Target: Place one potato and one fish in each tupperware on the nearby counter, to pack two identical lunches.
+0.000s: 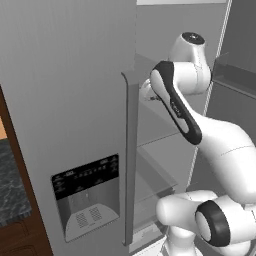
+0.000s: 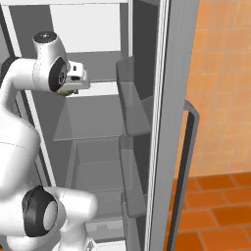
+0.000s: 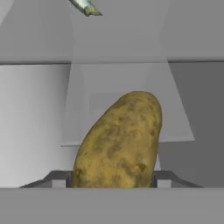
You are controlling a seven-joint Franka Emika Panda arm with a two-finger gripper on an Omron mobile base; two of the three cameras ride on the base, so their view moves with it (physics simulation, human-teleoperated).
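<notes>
The gripper [image 3: 116, 183] clamps a rough, golden-brown oval potato [image 3: 119, 142] between its tips; a silvery fish [image 3: 86, 7], probably, lies beyond.

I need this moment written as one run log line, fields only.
place: open fridge | pincer: shut on potato | fish: on shelf beyond

light: even, flat render | shadows: faint — soft shelf shading; no glare | focus: slightly soft; coarse pixels
</notes>
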